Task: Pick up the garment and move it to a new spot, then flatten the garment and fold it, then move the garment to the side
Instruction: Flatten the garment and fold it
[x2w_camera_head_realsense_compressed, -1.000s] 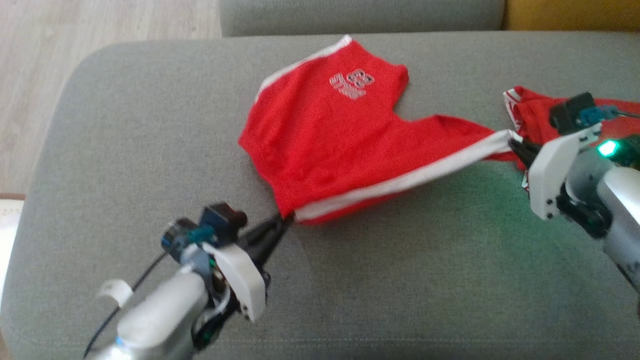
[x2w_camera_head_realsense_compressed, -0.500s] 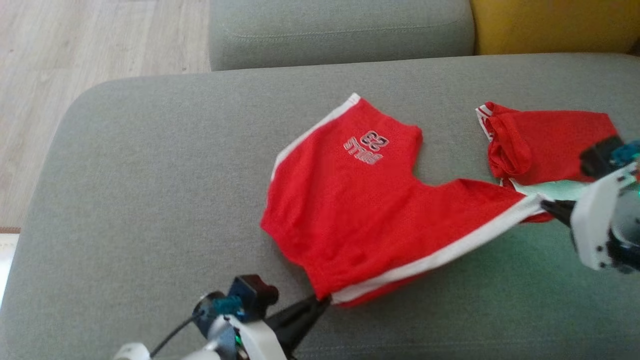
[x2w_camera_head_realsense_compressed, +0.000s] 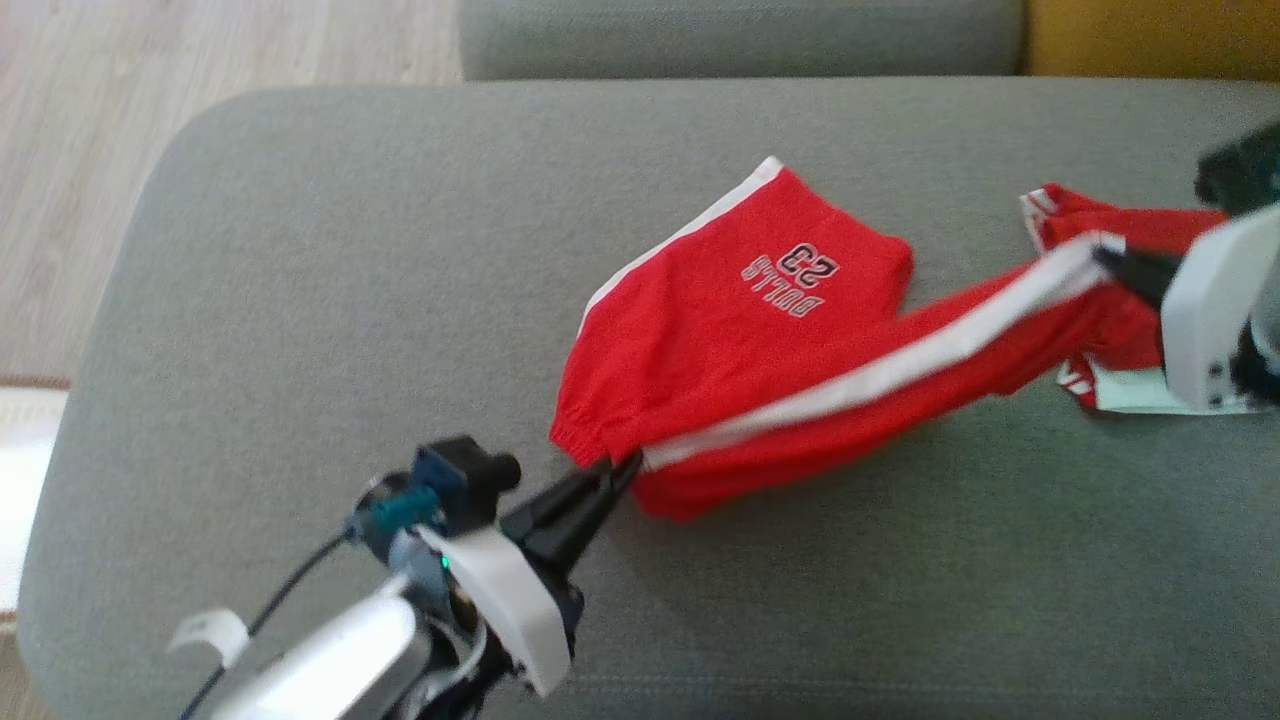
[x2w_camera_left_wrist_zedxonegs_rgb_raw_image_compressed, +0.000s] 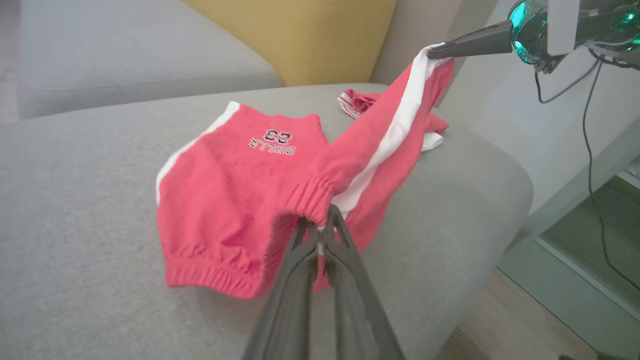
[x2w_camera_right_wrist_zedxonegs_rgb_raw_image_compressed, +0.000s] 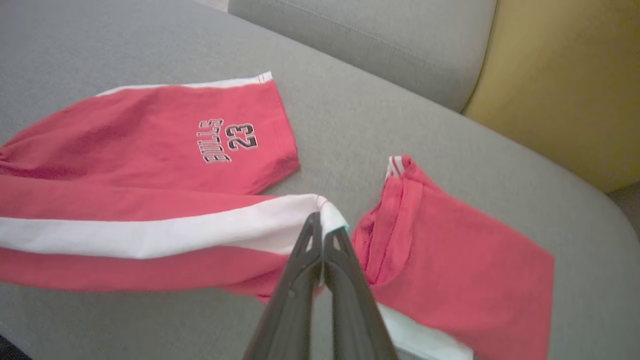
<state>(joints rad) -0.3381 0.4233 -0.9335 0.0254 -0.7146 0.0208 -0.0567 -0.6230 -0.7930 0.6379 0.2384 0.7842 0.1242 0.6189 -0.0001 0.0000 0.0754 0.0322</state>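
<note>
The garment is a pair of red shorts (x2w_camera_head_realsense_compressed: 740, 330) with white side stripes and a "BULLS 23" print, lying on a grey sofa cushion (x2w_camera_head_realsense_compressed: 330, 300). My left gripper (x2w_camera_head_realsense_compressed: 628, 464) is shut on the elastic waistband at its near corner; the left wrist view shows the fingers (x2w_camera_left_wrist_zedxonegs_rgb_raw_image_compressed: 320, 240) pinching the gathered band. My right gripper (x2w_camera_head_realsense_compressed: 1105, 256) is shut on the white-striped hem of one leg (x2w_camera_right_wrist_zedxonegs_rgb_raw_image_compressed: 322, 215), held up off the cushion. That leg stretches taut between both grippers. The other leg (x2w_camera_right_wrist_zedxonegs_rgb_raw_image_compressed: 200, 135) lies flat.
A second red garment (x2w_camera_right_wrist_zedxonegs_rgb_raw_image_compressed: 450, 260) with white trim lies folded at the right, under my right gripper. A yellow cushion (x2w_camera_right_wrist_zedxonegs_rgb_raw_image_compressed: 565, 75) and grey backrest (x2w_camera_head_realsense_compressed: 740, 35) stand behind. Wooden floor (x2w_camera_head_realsense_compressed: 120, 130) lies left of the sofa. The cushion's edge (x2w_camera_left_wrist_zedxonegs_rgb_raw_image_compressed: 500, 200) drops off at the right.
The right gripper has lifted the striped leg off the cushion and the near edge has folded toward the other leg. The head camera shifted between frames.
</note>
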